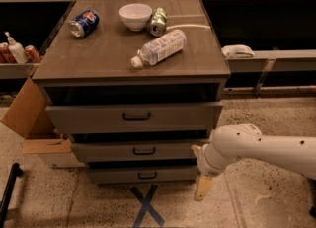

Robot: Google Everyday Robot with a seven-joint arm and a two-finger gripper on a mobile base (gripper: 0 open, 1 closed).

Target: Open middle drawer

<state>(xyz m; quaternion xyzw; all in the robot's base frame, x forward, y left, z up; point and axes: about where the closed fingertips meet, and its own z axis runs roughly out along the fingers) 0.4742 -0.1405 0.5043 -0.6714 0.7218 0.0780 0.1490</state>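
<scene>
The middle drawer [108, 152] is the second of three grey-brown fronts on the cabinet, with a small black bar handle [144, 150] at its centre. It looks shut or nearly shut, with a dark gap above it. The top drawer [89, 118] sits above it and the lowest drawer [113, 175] below. My gripper [203, 187] hangs down from the white arm [256, 148] at the cabinet's lower right corner. It is beside the lowest drawer's right end, below and to the right of the middle drawer's handle, and touches no handle.
On the cabinet top lie a blue can [84, 22], a white bowl [135, 16], a green can [158, 21] and a plastic bottle [159, 47]. A cardboard box [29, 123] stands on the left. A blue tape X [146, 206] marks the floor in front.
</scene>
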